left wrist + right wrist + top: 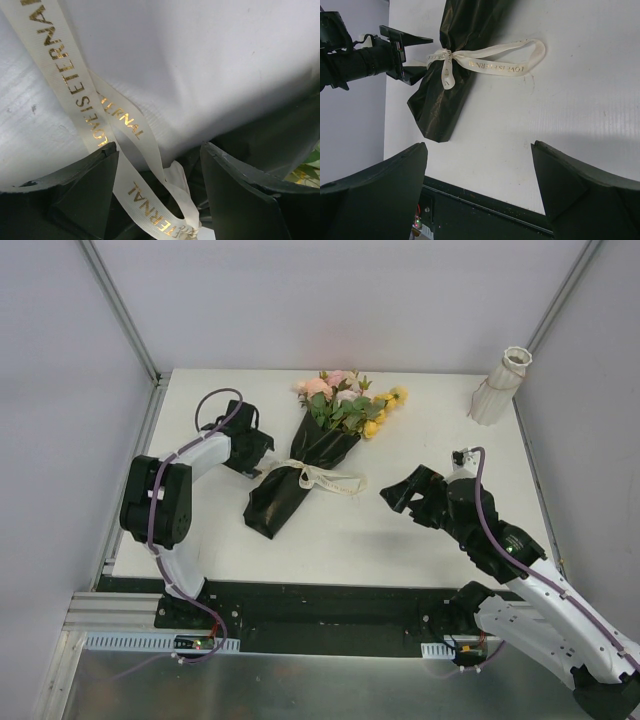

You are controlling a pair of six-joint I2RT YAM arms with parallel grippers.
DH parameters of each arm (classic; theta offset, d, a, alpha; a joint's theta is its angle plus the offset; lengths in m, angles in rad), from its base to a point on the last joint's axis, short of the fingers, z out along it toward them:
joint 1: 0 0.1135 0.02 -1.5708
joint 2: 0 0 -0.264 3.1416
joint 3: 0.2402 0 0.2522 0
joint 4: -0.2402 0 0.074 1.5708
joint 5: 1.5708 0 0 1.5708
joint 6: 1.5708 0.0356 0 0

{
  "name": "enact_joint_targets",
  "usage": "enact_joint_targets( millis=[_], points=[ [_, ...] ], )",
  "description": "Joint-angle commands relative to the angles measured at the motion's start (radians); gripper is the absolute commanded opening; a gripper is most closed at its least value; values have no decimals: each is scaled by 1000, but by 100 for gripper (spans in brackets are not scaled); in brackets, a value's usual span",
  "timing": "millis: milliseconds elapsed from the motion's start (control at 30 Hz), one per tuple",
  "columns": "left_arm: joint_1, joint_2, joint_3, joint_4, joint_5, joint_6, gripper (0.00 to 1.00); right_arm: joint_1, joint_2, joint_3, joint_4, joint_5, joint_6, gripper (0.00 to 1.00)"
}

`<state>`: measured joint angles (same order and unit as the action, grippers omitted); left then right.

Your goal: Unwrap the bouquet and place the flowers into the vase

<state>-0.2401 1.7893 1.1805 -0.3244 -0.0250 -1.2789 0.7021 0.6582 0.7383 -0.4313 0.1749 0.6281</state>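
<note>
The bouquet [305, 465] lies on the white table with its pink, peach and yellow flowers [345, 400] pointing to the back. A cream ribbon [330, 480] ties its black wrap [445, 85]. My left gripper [262, 455] sits at the wrap's left side by the knot. In the left wrist view a gold-lettered tail of the ribbon [150, 200] runs between the fingers [90, 185], which stand apart and do not pinch it. My right gripper [397, 490] hovers open and holds nothing to the right of the bouquet, seen again [480, 150] over bare table. The white vase [500, 385] stands at the back right corner.
The table [430, 430] ends at a black strip [330, 595] along the near edge, where the arm bases are bolted. Pale walls with metal posts [125, 315] close in the left, back and right sides. The left arm [355, 62] shows in the right wrist view.
</note>
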Motion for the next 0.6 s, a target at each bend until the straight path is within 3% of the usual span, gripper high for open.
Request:
enact_joint_targets(
  millis=[0, 133, 267, 500, 567],
  points=[
    [-7, -16, -28, 42, 31, -53, 68, 0, -8, 29, 16, -2, 9, 93],
    [-24, 19, -32, 47, 40, -65, 64, 2, 1, 30, 25, -9, 13, 93],
    [-41, 36, -33, 53, 50, -82, 52, 0, 8, 36, 28, -17, 18, 93],
    [-44, -36, -61, 54, -27, -65, 5, 2, 8, 27, 35, -14, 22, 92],
    [-45, -62, -62, 53, -42, -48, 0, 2, 9, 15, 55, -18, 25, 91]
  ],
)
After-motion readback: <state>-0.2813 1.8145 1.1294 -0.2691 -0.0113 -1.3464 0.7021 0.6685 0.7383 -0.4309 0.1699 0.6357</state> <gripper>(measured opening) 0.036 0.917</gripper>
